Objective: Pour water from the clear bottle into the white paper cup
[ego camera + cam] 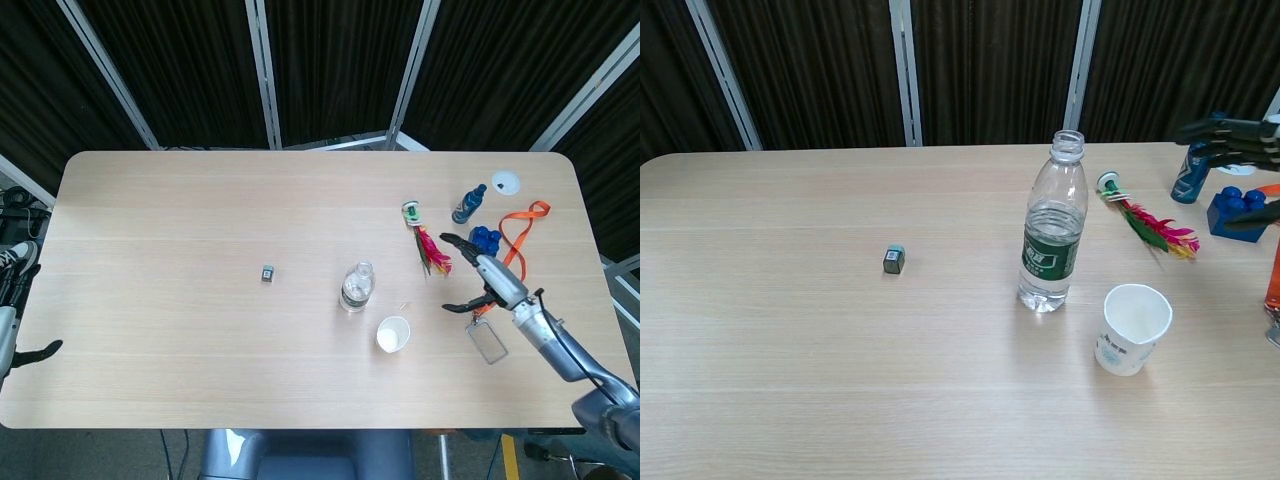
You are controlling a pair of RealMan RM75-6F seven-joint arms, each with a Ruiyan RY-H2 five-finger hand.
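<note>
Mid-table, the clear bottle (pixel 1052 225) — green label, writing unreadable — stands beside the white paper cup (pixel 1131 328); right hand (pixel 482 275) spread, empty.

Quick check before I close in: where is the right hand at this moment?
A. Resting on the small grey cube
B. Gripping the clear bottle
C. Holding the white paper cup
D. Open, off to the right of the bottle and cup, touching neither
D: the right hand has its fingers spread and holds nothing, well right of the clear bottle and the white paper cup.
</note>
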